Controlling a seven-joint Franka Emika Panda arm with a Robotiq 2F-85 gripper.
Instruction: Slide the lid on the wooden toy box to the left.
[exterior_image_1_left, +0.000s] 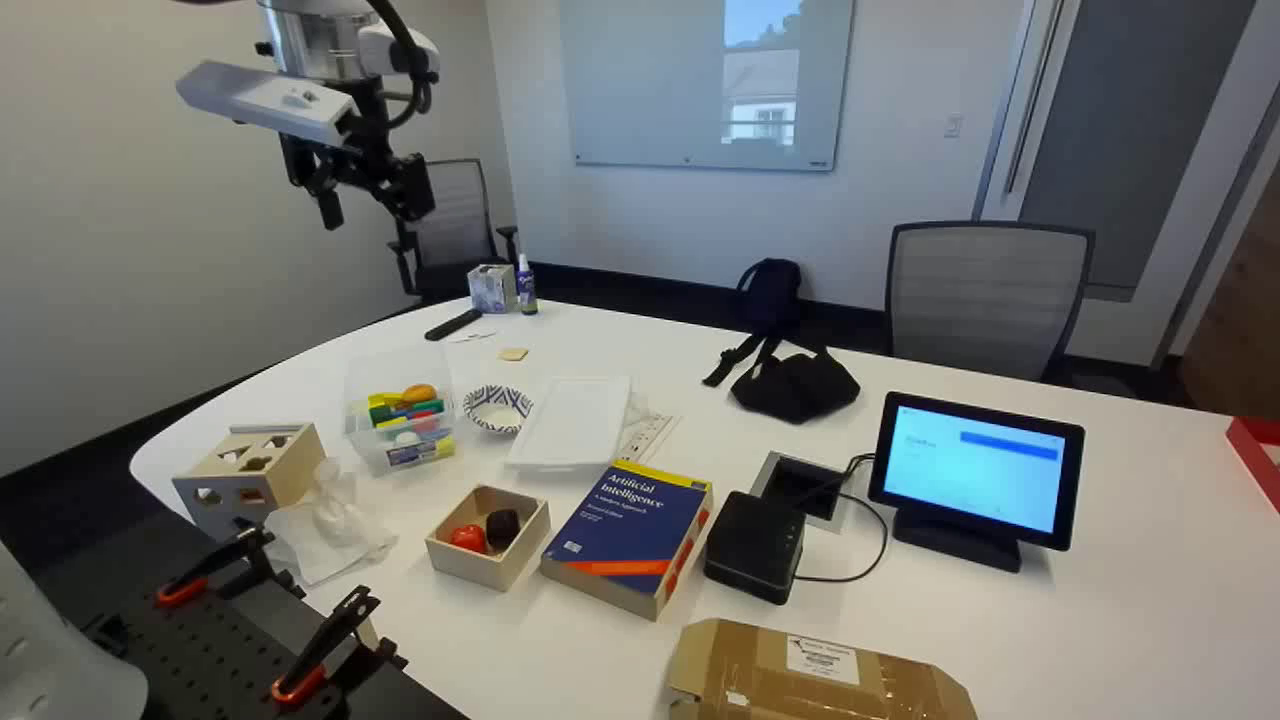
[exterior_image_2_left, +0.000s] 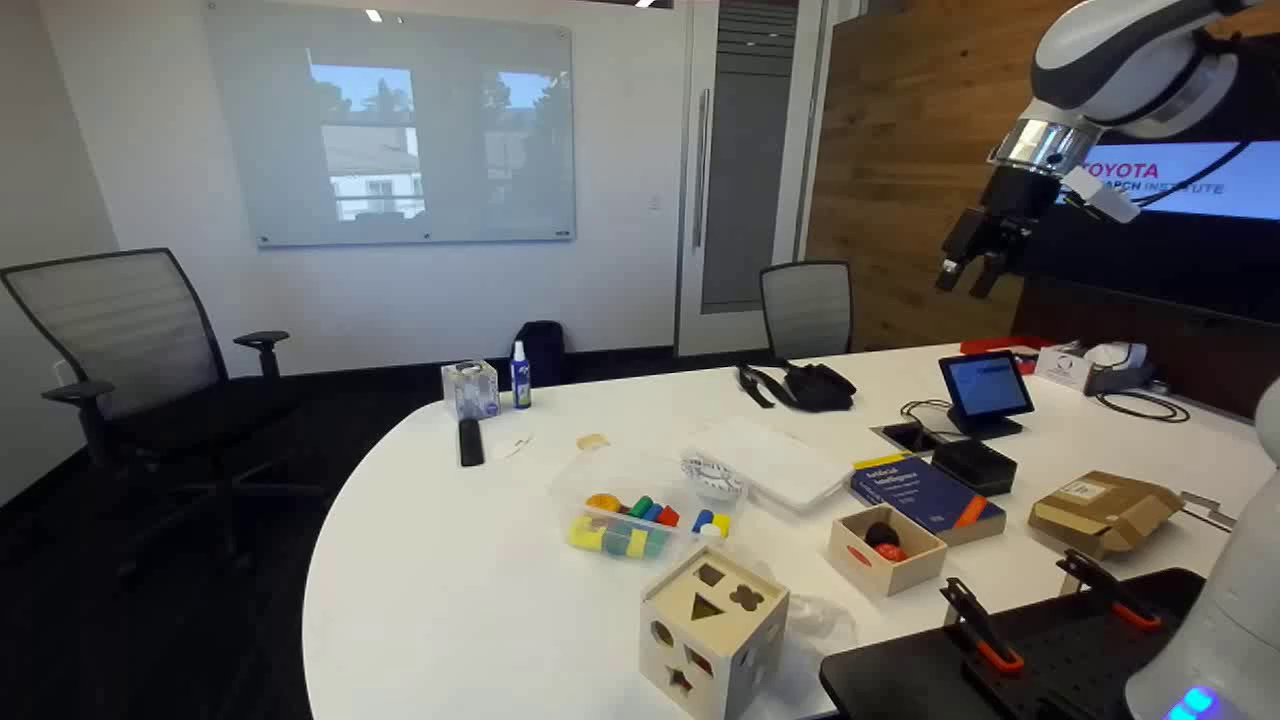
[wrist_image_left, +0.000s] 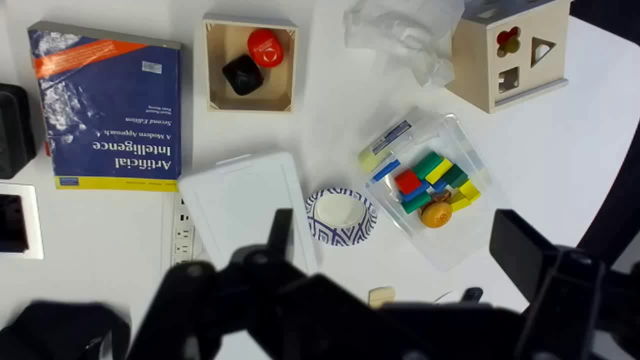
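Observation:
The wooden toy box (exterior_image_1_left: 228, 503) stands upright near the table's edge, in both exterior views (exterior_image_2_left: 716, 642) and at the upper right of the wrist view (wrist_image_left: 474, 65). Its lid (exterior_image_2_left: 726, 588) is the pale top panel with square, triangle and clover cut-outs, lying on top of the box; it also shows in the wrist view (wrist_image_left: 527, 65) and in an exterior view (exterior_image_1_left: 252, 450). A thin raised strip runs along one edge of the lid. My gripper (exterior_image_1_left: 373, 205) is open and empty, high above the table and away from the box, also in an exterior view (exterior_image_2_left: 966, 282) and the wrist view (wrist_image_left: 394, 224).
Beside the box are a crumpled plastic bag (exterior_image_1_left: 335, 525) and a clear bin (wrist_image_left: 465, 240) of colored blocks. A patterned bowl (wrist_image_left: 345, 235), white bin cover (wrist_image_left: 245, 200), low wooden tray (wrist_image_left: 250, 104), blue book (wrist_image_left: 135, 100) and cardboard package (exterior_image_2_left: 1095, 520) lie farther along the table.

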